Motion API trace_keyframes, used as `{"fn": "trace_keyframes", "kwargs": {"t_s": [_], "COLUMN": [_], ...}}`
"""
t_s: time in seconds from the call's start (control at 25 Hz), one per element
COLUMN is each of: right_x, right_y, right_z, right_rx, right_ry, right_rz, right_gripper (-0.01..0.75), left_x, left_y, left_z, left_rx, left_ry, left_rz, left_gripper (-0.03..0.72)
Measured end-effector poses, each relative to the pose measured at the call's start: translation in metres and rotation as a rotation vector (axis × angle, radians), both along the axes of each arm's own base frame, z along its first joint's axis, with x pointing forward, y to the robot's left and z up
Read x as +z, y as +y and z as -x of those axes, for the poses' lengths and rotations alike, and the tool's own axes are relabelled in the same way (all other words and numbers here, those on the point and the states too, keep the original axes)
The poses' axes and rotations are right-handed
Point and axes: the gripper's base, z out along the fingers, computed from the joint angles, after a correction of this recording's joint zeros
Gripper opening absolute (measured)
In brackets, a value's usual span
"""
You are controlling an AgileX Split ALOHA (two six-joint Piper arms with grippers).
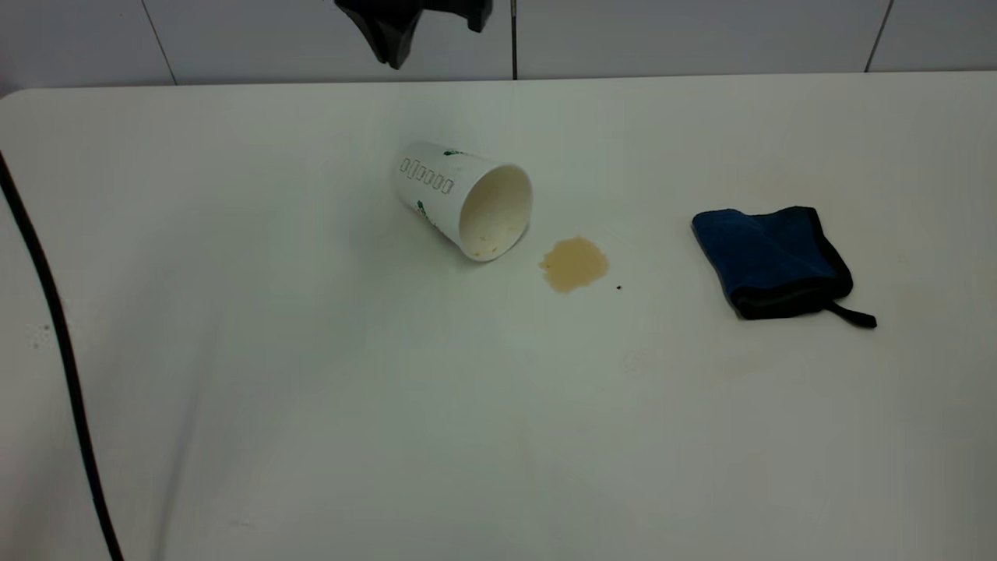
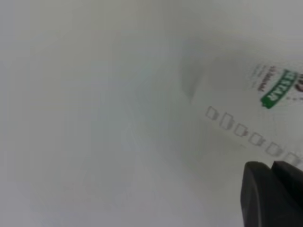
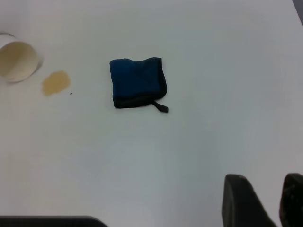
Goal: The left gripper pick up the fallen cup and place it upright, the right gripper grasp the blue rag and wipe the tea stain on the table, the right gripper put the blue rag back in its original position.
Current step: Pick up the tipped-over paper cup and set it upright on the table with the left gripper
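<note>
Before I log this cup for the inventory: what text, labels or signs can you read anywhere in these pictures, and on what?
Green banner on the cup: white lettering, too blurred to read.
Small reddish print beside the banner: unreadable.
Row of small outlined boxes on the cup: empty outlines, no readable text.
Blue rag, table: no text.

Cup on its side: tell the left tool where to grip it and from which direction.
Grip the cup across its mid-body, coming down from above with the fingers straddling the round wall. It lies on its side on the table, mouth toward the tea stain, so the wall is the exposed part. The left tool hangs above and behind it, which probably suits this approach.
</note>
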Motion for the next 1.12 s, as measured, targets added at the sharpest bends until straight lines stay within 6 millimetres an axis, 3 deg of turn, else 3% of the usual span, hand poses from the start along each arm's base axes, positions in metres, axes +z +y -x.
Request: {"fn": "trace_keyframes", "kwargs": {"t_s": [0.12, 0.24, 0.48, 0.6, 0.84, 1.12], "right_x": [0.000, 0.000, 0.000, 0.000, 0.000, 0.000], "right_y": [0.000, 0.000, 0.000, 0.000, 0.000, 0.000], "right_z": [0.000, 0.000, 0.000, 0.000, 0.000, 0.000], "right_rx": [0.000, 0.000, 0.000, 0.000, 0.000, 0.000], "right_ry": [0.000, 0.000, 0.000, 0.000, 0.000, 0.000], "right_rz": [0.000, 0.000, 0.000, 0.000, 0.000, 0.000], "right_gripper": [0.239, 0.239, 0.239, 0.239, 0.239, 0.239], "left_x": [0.000, -0.006, -0.049, -0.067, -0.085, -0.112], "left_y": [-0.027, -0.050, -0.067, -0.071, -0.073, -0.079], "left_z": [0.014, 0.028, 0.042, 0.046, 0.044, 0.045], "left_rx": [-0.101, -0.165, -0.178, -0.105, 0.001, -0.020], "left_ry": [-0.010, -0.003, 0.078, 0.041, -0.125, -0.132], "left_rz": [-0.004, -0.002, -0.076, -0.138, -0.240, -0.210], "left_gripper": [0.056, 0.133, 0.436, 0.524, 0.539, 0.539]}}
